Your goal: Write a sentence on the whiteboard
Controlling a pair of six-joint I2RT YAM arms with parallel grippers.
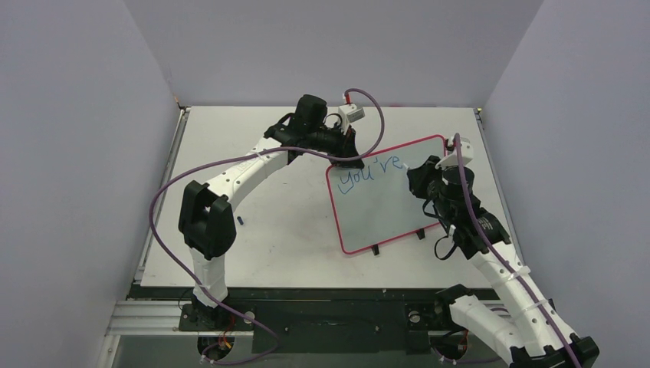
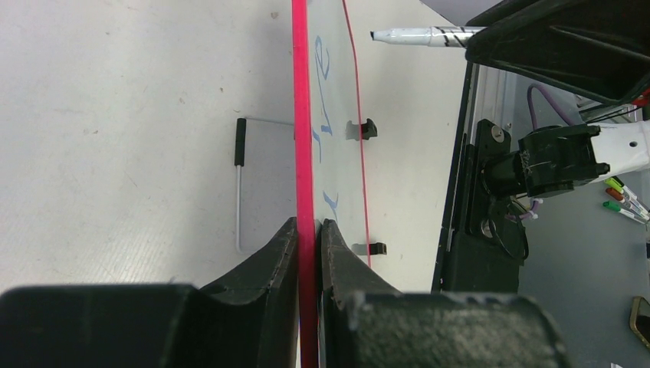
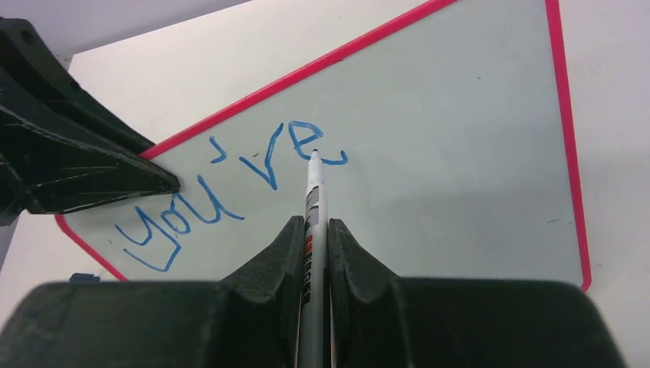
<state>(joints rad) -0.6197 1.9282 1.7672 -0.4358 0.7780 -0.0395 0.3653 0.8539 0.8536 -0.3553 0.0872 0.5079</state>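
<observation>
The whiteboard (image 1: 387, 203) with its pink-red frame stands tilted on two black feet on the table. Blue lettering (image 1: 371, 170) along its top reads "you're"; it also shows in the right wrist view (image 3: 230, 192). My left gripper (image 1: 343, 157) is shut on the board's top left edge; in the left wrist view (image 2: 308, 230) the red frame (image 2: 303, 115) runs between the fingers. My right gripper (image 1: 420, 178) is shut on a white marker pen (image 3: 314, 207). The pen's tip (image 3: 315, 152) is at the board by the final "e". The pen also shows in the left wrist view (image 2: 421, 35).
A small dark blue piece (image 1: 240, 221) lies on the table by the left arm. A thin metal support leg (image 2: 239, 184) with a black end sticks out behind the board. Grey walls close in the table on three sides. Spare markers (image 2: 625, 198) lie off the table.
</observation>
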